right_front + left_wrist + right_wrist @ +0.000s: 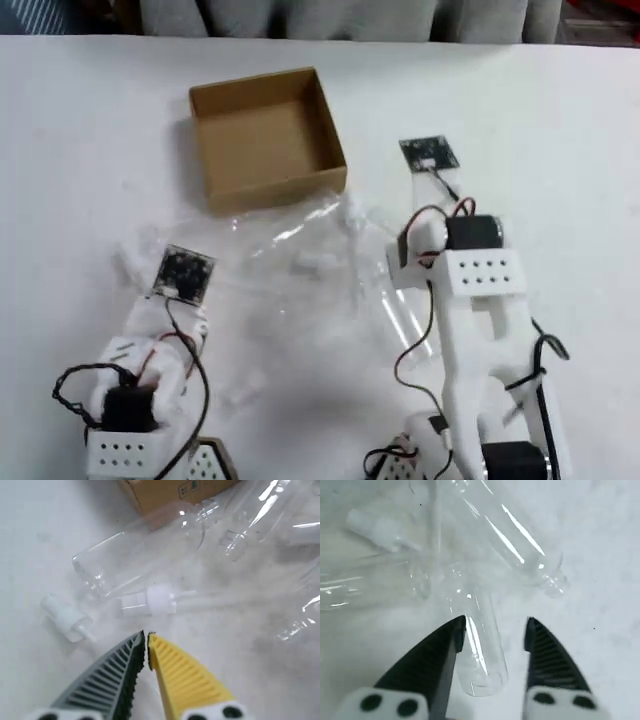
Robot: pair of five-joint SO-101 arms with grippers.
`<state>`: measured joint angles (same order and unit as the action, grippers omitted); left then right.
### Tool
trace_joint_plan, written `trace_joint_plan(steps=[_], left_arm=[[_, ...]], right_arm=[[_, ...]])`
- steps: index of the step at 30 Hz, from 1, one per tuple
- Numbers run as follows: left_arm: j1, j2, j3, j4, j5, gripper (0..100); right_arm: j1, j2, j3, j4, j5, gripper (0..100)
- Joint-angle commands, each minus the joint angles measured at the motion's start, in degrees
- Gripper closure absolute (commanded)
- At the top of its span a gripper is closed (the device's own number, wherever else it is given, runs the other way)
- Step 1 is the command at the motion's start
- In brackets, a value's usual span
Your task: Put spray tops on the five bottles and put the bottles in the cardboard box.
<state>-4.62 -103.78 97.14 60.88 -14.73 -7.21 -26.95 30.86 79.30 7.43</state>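
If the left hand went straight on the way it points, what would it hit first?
Probably the white plastic spray top lying just ahead of the shut left hand, with a clear plastic bottle beyond it; depth is unclear.

Open brown cardboard box (265,135): on white table (560,110).
Clear plastic bottles (145,545): lying on the table in front of the box, nearest just beside it.
White plastic spray tops (150,602): loose among them.
One bottle (482,650): front-right of the box, between the jaws of the right gripper (495,625).

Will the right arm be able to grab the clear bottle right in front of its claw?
Probably yes: the right gripper is open, the bottle lies between its jaws, and nothing covers it.
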Motion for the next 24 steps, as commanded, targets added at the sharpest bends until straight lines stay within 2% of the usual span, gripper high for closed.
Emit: trace_joint_plan(steps=[1, 6, 10, 16, 20, 24], left_arm=[[-4.7, -0.6, -0.6, -3.9, -0.5, 98], [-13.8, -0.3, -0.8, -9.0, 0.2, 98], [-14.5, -0.2, -2.1, -9.0, 4.0, 97], [-16.7, 0.4, -2.9, -8.9, 6.4, 90], [-17.8, 8.5, -6.2, -10.5, 6.9, 90], [-18.8, 24.9, -10.7, -17.7, 6.9, 90]], right_arm=[[-2.8, -3.8, -4.0, 3.2, 1.7, 96.7], [-12.6, -7.7, -3.8, 7.8, 8.2, 98.5], [-22.3, -10.6, 0.1, 6.2, 9.6, 98.2], [-35.3, -12.1, 10.9, -1.3, 13.7, 98.2], [-40.4, -12.4, 15.5, -5.1, 15.1, 98.0], [-44.2, -12.4, 16.8, -5.8, 14.9, 98.1]])
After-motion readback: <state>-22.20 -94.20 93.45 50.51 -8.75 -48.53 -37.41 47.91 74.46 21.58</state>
